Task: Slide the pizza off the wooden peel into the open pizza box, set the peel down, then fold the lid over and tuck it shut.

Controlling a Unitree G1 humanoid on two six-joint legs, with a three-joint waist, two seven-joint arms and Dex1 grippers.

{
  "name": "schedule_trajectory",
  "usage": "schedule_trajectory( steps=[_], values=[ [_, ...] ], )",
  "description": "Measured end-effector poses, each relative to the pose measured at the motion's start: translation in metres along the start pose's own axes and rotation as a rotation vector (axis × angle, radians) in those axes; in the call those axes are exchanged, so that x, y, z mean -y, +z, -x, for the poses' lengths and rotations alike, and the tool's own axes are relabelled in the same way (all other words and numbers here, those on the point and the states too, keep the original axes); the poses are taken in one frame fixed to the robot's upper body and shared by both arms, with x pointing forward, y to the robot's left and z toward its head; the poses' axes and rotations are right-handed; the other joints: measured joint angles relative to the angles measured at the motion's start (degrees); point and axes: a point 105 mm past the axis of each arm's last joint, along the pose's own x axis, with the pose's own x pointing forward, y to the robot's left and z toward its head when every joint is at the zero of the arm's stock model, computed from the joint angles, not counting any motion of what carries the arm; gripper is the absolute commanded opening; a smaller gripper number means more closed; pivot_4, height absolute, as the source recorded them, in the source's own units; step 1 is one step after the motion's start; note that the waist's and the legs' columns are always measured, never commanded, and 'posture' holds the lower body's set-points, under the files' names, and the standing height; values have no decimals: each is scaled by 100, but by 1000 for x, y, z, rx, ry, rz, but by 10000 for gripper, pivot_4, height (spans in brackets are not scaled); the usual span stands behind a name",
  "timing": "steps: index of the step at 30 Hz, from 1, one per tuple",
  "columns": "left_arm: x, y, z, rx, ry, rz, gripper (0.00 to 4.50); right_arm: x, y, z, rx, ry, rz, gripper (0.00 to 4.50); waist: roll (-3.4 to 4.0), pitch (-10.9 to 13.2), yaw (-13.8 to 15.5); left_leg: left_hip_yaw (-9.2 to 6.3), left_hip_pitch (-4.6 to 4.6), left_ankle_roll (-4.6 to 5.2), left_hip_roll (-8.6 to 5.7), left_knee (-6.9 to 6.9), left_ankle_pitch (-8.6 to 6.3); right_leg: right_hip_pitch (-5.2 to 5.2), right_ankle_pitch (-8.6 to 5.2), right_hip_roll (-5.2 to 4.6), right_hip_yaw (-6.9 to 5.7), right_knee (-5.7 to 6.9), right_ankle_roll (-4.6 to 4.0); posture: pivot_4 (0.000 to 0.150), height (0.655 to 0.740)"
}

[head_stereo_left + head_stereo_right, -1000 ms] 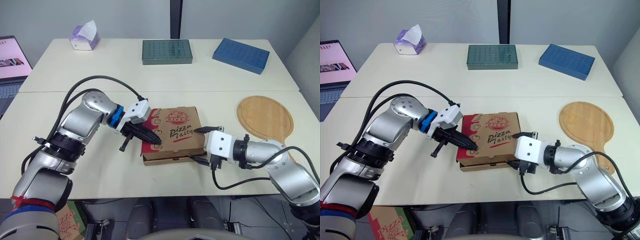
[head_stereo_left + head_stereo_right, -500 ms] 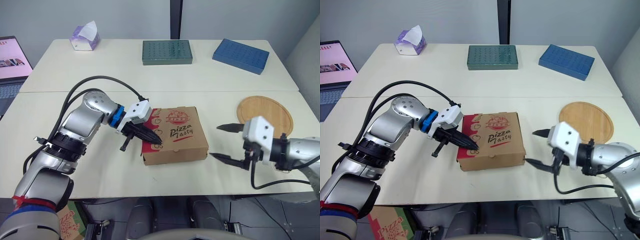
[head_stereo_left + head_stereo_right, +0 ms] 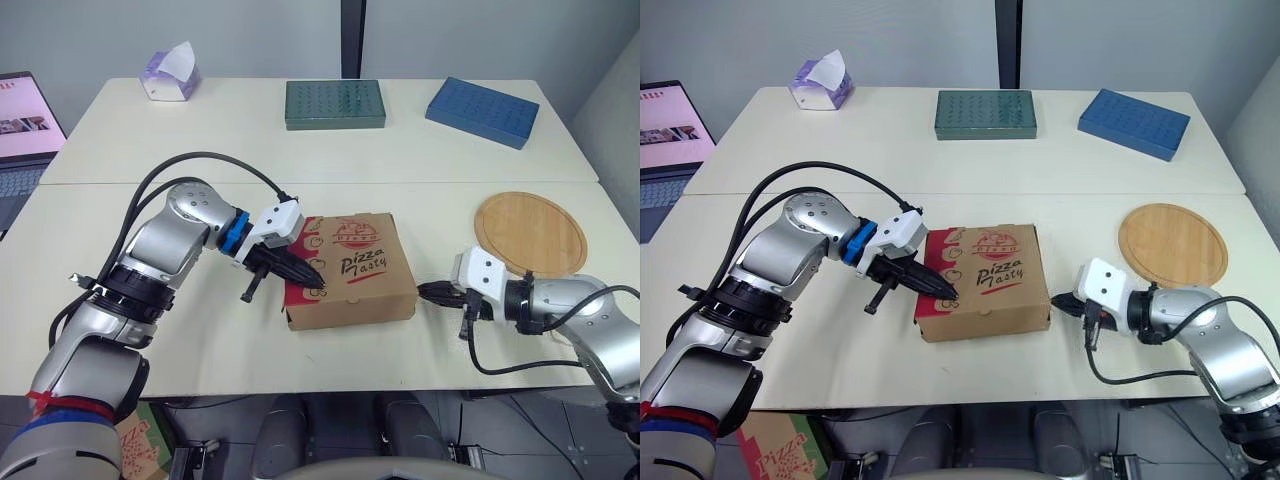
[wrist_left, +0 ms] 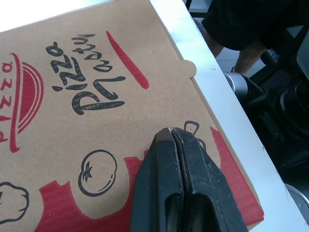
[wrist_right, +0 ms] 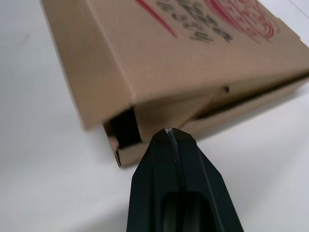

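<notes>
The brown pizza box (image 3: 350,265) lies in the middle of the near table with its printed lid folded down. My left gripper (image 3: 315,283) is shut, its tips (image 4: 172,133) resting on the lid near the front left corner. My right gripper (image 3: 425,291) is shut, empty, and points at the box's front right corner from just beside it. In the right wrist view its tips (image 5: 167,131) sit close to that corner, where a side flap gap (image 5: 124,126) stays slightly open under the lid. The round wooden peel (image 3: 530,233) lies flat on the table to the right.
On the far table stand a green tray (image 3: 334,103), a blue box (image 3: 482,111) and a tissue box (image 3: 168,75). A laptop (image 3: 25,130) sits past the left edge. A seam (image 3: 420,182) runs between the two tables.
My right gripper, open around the box's front right corner a second ago, pulled away to the right, then shut and came back to that corner. The left gripper stayed put.
</notes>
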Motion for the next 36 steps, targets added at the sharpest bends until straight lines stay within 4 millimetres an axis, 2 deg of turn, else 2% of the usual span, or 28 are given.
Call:
schedule_trajectory(
  steps=[4, 8, 12, 15, 18, 22, 27, 33, 36],
  values=[
    [0, -1, 0, -6, 3, 3, 0, -5, 3, -5, 36, 23, -65, 327, 0, 0, -5, 0, 1, 0, 0, 0, 0, 0, 0, 1, 0, 0, 0, 1500, 7279],
    [-1, -1, 0, -6, 4, 4, 0, -4, -1, -5, 4, 7, -39, 327, 0, 0, -7, 0, 1, 0, 0, 0, 0, -1, 0, 1, 0, 0, 0, 1500, 7279],
    [-1, -1, -1, -3, 3, 5, 0, 1, -3, 5, -30, -14, -7, 327, 1, 1, -1, 0, 0, 0, 0, 0, 0, -1, -1, 0, 0, 0, 1, 1500, 7279],
    [-1, -1, -1, -3, 4, 6, 0, 8, 3, 18, -22, -37, 7, 5591, 1, 1, -2, 0, 0, 0, 0, 0, 0, -1, -1, 0, 0, 0, 1, 1500, 7279],
    [-1, -2, 0, -2, 4, 12, 0, 14, 19, 35, 3, -68, 34, 16450, 1, 1, -3, 0, 1, 0, 1, -1, 0, -1, -1, 0, 0, 0, 1, 1500, 7279],
    [-1, -2, 0, 0, 4, 16, 0, -4, 38, 30, 53, 1, 80, 28332, 1, 1, -6, 0, 0, 0, 1, -1, 0, -1, -1, 0, 0, 0, 2, 1500, 7279],
    [-2, -2, 1, 4, 8, 20, 0, -17, 39, 13, 44, 26, 134, 43576, 1, 1, -4, 0, 0, 0, 0, 0, 0, -2, -1, 0, 0, -1, 2, 1500, 7279],
    [-2, -1, 0, 9, 8, 22, 0, -22, 22, -7, -20, 22, 202, 44415, 1, 1, 2, 1, -2, 0, 0, 0, 0, -3, -2, -1, 0, -3, 2, 1500, 7279],
    [-2, -1, 0, 10, 8, 23, 0, -16, 22, -11, -13, -8, 205, 44415, 1, 1, -5, 1, -2, 0, 0, 0, 0, -3, -1, 0, 1, -3, 2, 1500, 7279]
  ],
)
